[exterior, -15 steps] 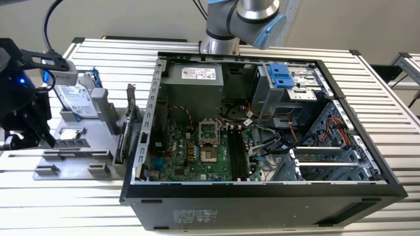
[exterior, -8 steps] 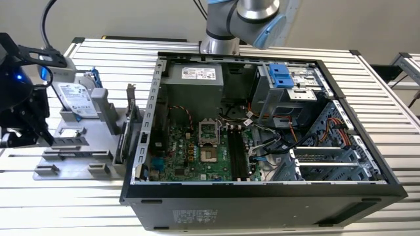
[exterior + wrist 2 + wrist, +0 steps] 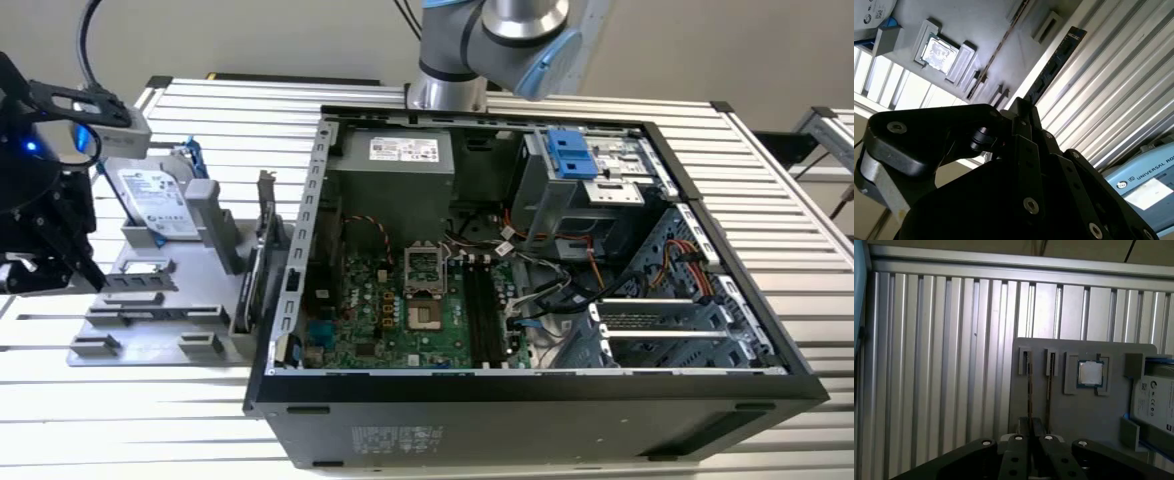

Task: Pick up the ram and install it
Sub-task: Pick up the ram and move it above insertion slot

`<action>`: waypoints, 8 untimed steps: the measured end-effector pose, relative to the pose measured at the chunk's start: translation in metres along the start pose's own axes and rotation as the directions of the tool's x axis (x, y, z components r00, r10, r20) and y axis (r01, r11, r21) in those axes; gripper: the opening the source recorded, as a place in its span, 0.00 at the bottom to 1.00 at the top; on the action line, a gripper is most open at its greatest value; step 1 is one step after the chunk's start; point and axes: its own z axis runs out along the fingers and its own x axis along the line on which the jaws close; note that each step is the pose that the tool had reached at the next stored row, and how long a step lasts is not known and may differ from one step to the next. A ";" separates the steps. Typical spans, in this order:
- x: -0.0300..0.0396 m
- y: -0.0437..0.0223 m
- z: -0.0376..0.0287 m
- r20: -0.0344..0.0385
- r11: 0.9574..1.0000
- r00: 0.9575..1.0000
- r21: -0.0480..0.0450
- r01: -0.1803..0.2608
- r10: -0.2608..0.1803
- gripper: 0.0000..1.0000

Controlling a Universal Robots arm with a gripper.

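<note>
The pincer [image 3: 1032, 426] has its black fingertips [image 3: 1019, 440] drawn together, with hardly a gap between them. It hangs over one end of a grey holder [image 3: 1079, 420] that lies on the ribbed metal table [image 3: 944, 365]. The ram [image 3: 1030, 395] is up in the air above the holder, and the slot nearest the holder's outer border is empty. In the first wrist view it is a thin dark line running straight to the fingertips. In the second wrist view the ram [image 3: 1056, 62] shows its dark face with a row of chips, and its near end meets the tip of the pincer [image 3: 1021, 106]. The tips pinch the ram. A second thin stick [image 3: 1049, 390] stands in the slot beside the empty one. Past it a square processor chip [image 3: 1090, 374] lies flat in a recess, and beyond that a silver hard drive [image 3: 1156, 400] sits in a blue frame. In the exterior view the pincer [image 3: 54, 270] is at the exterior view's left, above the holder's end. An expansion card [image 3: 267, 240] stands upright on the holder. To the exterior view's right an open computer case [image 3: 534, 400] lies on the table with its board showing, and the arm [image 3: 494, 40] rises behind it.
</note>
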 end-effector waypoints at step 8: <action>-0.0001 0.0001 -0.0093 0.000 1.000 1.000 0.000 0.000 0.000 0.00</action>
